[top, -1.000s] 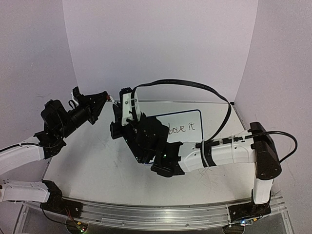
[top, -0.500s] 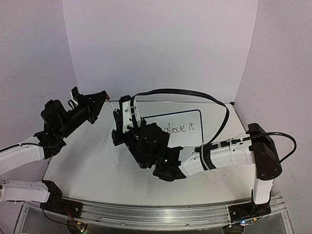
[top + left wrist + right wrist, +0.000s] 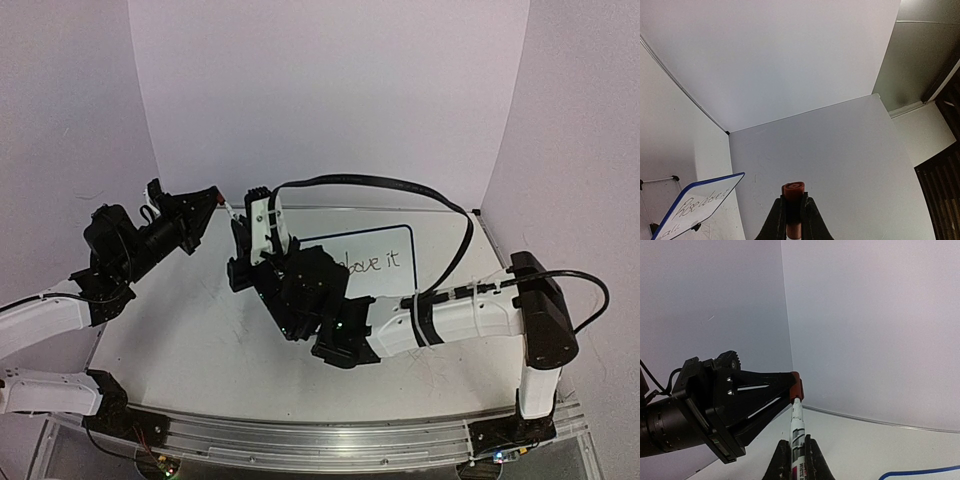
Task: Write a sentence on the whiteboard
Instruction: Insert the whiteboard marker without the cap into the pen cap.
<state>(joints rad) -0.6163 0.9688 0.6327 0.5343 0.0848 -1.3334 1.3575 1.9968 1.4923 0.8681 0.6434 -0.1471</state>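
Holding marker (image 3: 797, 427) against red cap (image 3: 796, 384), left of the whiteboard (image 3: 388, 240).
Overhead, your left end effector (image 3: 212, 198) clamps the red cap and your right end effector (image 3: 242, 230) grips the marker; the whiteboard stands near the centre of the tabletop (image 3: 190, 340), its sentence (image 3: 372, 264) partly hidden. Left wrist: cap pinched, whiteboard lower left. Right wrist: marker tip touches the cap.

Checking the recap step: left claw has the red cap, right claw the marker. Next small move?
Probably ease the marker straight along its axis into the red cap. Its tip sits at the cap's mouth, roughly in line; the right claw and left claw grip both, and the whiteboard already carries the sentence.
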